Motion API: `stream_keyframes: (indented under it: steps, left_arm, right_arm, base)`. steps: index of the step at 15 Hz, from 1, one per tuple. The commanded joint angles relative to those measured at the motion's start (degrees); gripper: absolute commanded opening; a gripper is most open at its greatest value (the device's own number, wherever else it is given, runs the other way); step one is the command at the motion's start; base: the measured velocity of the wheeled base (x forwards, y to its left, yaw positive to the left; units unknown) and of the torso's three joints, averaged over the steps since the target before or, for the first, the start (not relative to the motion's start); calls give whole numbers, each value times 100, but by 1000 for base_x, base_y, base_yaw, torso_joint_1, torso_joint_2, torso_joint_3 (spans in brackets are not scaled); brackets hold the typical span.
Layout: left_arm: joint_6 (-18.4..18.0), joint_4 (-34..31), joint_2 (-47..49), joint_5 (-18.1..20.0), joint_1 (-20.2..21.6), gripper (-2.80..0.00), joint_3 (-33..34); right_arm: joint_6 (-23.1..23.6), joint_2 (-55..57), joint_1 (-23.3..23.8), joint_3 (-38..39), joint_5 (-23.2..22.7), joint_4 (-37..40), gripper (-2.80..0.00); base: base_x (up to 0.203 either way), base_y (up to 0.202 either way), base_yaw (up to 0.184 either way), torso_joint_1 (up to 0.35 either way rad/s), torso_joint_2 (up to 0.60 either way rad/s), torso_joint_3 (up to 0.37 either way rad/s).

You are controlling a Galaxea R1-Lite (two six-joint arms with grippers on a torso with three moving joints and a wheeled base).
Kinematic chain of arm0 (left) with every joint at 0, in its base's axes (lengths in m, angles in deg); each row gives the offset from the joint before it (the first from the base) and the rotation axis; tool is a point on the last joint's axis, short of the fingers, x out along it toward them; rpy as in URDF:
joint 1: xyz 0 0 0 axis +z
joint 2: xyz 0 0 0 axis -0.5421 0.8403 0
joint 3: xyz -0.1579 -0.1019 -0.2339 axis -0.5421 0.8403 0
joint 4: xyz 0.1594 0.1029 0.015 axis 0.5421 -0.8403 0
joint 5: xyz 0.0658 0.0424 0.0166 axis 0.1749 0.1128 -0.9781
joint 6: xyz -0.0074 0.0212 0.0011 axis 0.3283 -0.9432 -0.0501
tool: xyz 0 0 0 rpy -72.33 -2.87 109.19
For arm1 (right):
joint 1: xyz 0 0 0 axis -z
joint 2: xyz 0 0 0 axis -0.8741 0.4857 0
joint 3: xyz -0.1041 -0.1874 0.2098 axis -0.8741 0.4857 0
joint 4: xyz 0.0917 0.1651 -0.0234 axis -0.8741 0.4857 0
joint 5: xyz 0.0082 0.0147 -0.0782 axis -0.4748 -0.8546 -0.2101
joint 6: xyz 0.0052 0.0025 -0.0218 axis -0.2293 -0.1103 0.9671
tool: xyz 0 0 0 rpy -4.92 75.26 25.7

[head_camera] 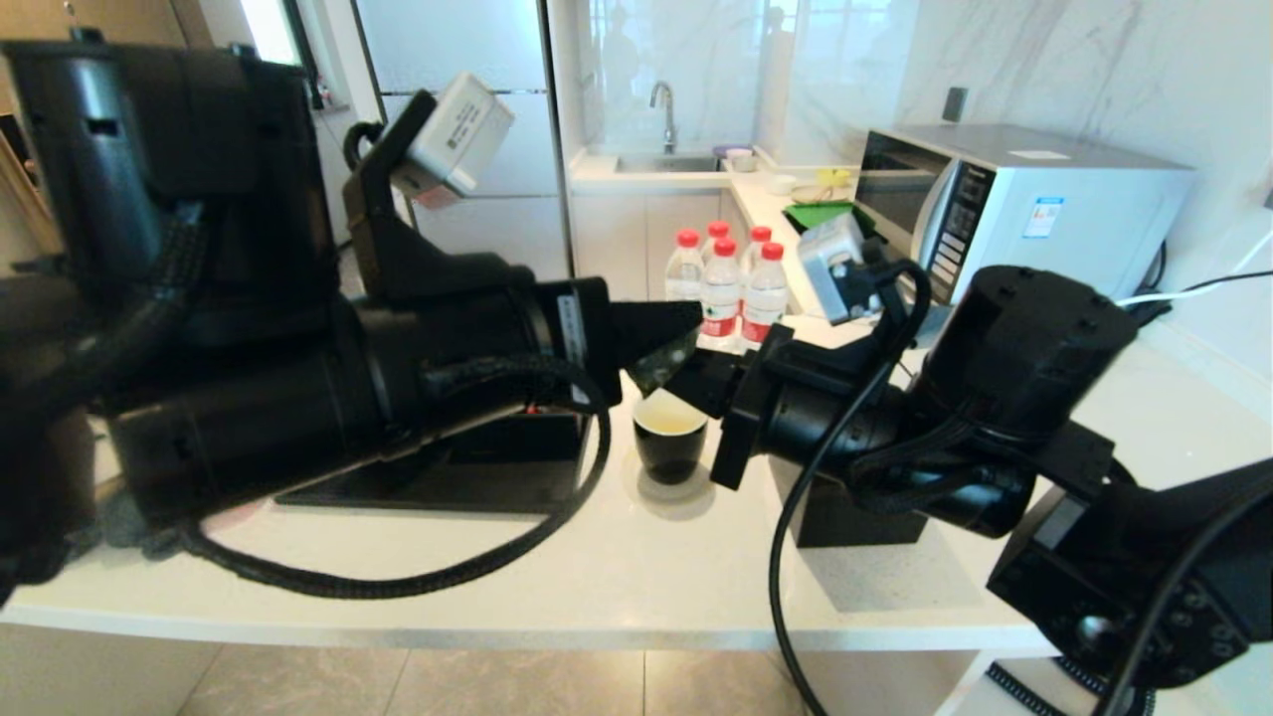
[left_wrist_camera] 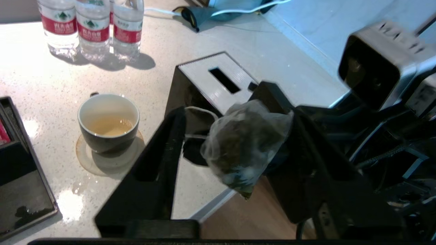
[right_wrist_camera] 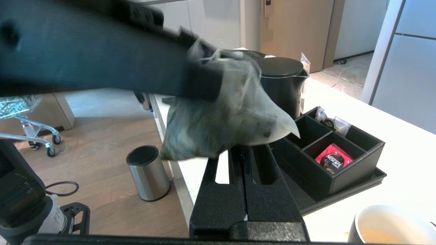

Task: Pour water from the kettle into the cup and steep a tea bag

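Note:
The tea bag [left_wrist_camera: 243, 146], a translucent sachet of dark leaves, hangs in the air beside and above the cup [head_camera: 669, 438]. My right gripper [right_wrist_camera: 243, 149] is shut, its tips buried in the sachet's underside. My left gripper [left_wrist_camera: 224, 105] stands open around the sachet, which leans against one finger. The white string [left_wrist_camera: 201, 110] loops toward the other finger. The glossy black cup [left_wrist_camera: 108, 122] holds pale yellowish water [left_wrist_camera: 110, 126] and sits on a saucer. The black kettle [right_wrist_camera: 282, 85] stands left of the tray; my left arm hides it in the head view.
A black compartment tray [right_wrist_camera: 354, 163] with a red packet [right_wrist_camera: 333, 158] sits left of the cup. A black tissue box [left_wrist_camera: 218, 78] stands under my right arm. Several bottles [head_camera: 726, 278] and a microwave [head_camera: 1014, 209] are behind. The counter's front edge [left_wrist_camera: 211, 204] is close.

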Motion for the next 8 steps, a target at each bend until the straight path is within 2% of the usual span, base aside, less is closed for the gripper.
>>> stream_keyframes:
  steps: [1,8]
  left_arm:
    - [9,20,-14,0,0,0,90]
    - [26,9,-191,0,12,0,244]
  right_arm:
    - [-5,-3,-2,-6,-16,-39,-280]
    - [-5,-3,-2,2,-16,-39,-280]
  base:
    - [0,0,0,0,0,0]
    - [0,0,0,0,0,0]
